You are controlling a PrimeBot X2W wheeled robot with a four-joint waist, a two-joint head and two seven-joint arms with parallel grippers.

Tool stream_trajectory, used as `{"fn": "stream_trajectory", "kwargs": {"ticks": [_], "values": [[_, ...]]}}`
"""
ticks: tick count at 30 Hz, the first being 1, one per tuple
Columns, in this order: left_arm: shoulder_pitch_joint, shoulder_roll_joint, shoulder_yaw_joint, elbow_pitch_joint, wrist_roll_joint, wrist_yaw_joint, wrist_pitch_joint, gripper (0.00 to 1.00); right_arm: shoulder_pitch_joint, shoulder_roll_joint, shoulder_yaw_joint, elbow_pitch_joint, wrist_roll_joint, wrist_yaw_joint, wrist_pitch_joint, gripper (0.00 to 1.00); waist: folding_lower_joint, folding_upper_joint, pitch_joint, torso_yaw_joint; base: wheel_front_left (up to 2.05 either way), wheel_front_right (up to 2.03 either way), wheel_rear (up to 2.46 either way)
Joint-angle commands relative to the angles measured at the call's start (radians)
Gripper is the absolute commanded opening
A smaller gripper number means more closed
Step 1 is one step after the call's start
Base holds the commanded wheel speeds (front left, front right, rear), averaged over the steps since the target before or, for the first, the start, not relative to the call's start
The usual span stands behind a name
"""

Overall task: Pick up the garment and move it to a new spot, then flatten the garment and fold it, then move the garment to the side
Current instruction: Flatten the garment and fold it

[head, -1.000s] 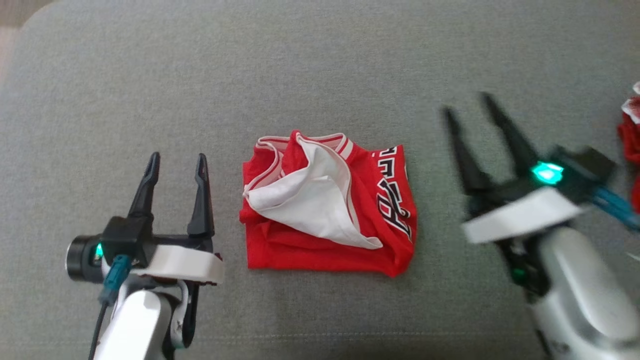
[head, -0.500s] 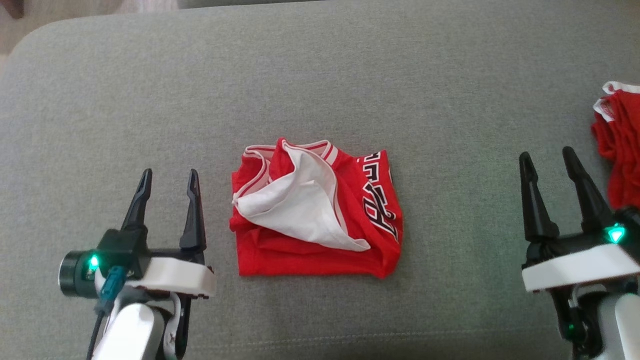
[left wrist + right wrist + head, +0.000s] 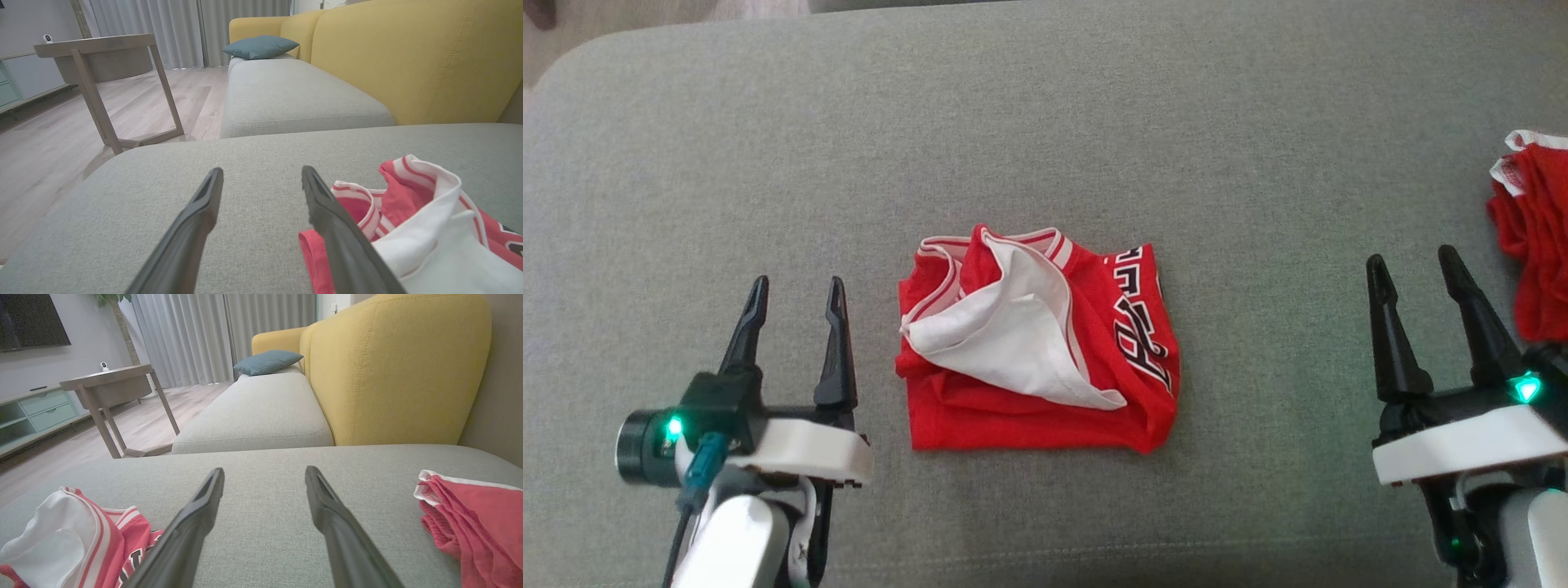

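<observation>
The left gripper (image 3: 796, 282) has its two dark fingers spread wide, with bare grey upholstery in the gap and nothing held. The right gripper (image 3: 1412, 256) stands the same way, fingers well parted and empty. Both hang low over the grey seat cushion (image 3: 1045, 122).

The garment (image 3: 1013, 425) lies between the two sets of jaws. It is a red jersey with white trim and black-and-white lettering, folded into a rough rectangle with a white panel turned out on top. It sits just beside the left gripper's inner finger and alongside its length. In the left wrist view that finger crosses the jersey's near edge, and I cannot tell whether they touch. From the right gripper's jaws the garment is well apart, off to the inner side.

Near the outer finger of the right gripper, a second red cloth (image 3: 1535, 245) with white edging lies bunched on the cushion, partly cut off by the picture's edge.

Ahead of the fingertips the cushion meets another grey seat section (image 3: 286, 94) with a yellow backrest (image 3: 408, 61) and a blue-green pillow (image 3: 259, 46) at its far end. Out past the left jaws' outer side, a wooden side table (image 3: 98, 53) stands on the pale wood floor (image 3: 49, 155), with grey curtains (image 3: 184, 28) behind it.
</observation>
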Motion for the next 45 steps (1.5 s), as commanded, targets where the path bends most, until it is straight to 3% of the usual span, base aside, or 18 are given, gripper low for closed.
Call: {"fn": "stream_trajectory", "kwargs": {"ticks": [1,3,4,5,10,18,30,35,45], "values": [[-0.023,0.022,0.031,-0.034,0.001,0.009,0.002,1.00,-0.015,-0.006,0.017,-0.040,0.000,0.007,0.006,1.00,0.0000,-0.0001,0.002,0.000,0.00,0.00,0.00],[-0.025,0.023,0.030,-0.036,0.001,0.010,0.002,1.00,-0.018,-0.005,0.022,-0.037,0.007,0.007,0.011,0.96,0.0000,-0.0001,0.005,0.001,0.00,0.00,0.00],[-0.027,0.023,0.029,-0.037,0.001,0.010,0.002,1.00,-0.020,-0.006,0.028,-0.031,0.012,0.007,0.015,0.30,0.0000,-0.0001,0.008,0.002,0.00,0.00,0.00],[-0.030,0.024,0.028,-0.038,0.001,0.010,0.002,1.00,-0.023,-0.009,0.035,-0.023,0.017,0.007,0.022,0.00,0.0000,-0.0001,0.012,0.002,0.00,0.00,0.00],[-0.056,0.023,0.022,-0.045,0.005,0.008,0.002,1.00,-0.091,-0.044,0.137,0.060,0.058,0.007,0.039,0.00,0.0000,-0.0001,0.043,0.011,0.00,0.00,0.00],[-0.105,0.007,0.003,-0.035,0.010,-0.003,-0.007,1.00,-0.311,-0.083,0.443,0.282,0.146,0.007,0.035,0.00,0.0000,-0.0001,0.092,0.051,0.00,0.00,0.00],[-0.143,-0.018,-0.010,-0.017,0.016,-0.006,-0.021,1.00,-0.516,-0.122,0.667,0.550,0.290,0.007,0.023,0.00,0.0000,-0.0001,0.123,0.101,0.00,0.00,0.00],[-0.141,-0.023,-0.009,-0.010,0.018,-0.005,-0.025,1.00,-0.558,-0.132,0.757,0.598,0.363,0.007,0.014,0.00,0.0000,-0.0001,0.121,0.101,0.00,0.00,0.00],[-0.138,-0.022,-0.006,-0.003,0.019,-0.008,-0.028,1.00,-0.606,-0.180,0.932,0.571,0.487,0.007,0.018,0.00,0.0000,-0.0001,0.103,0.089,0.00,0.00,0.00]]}}
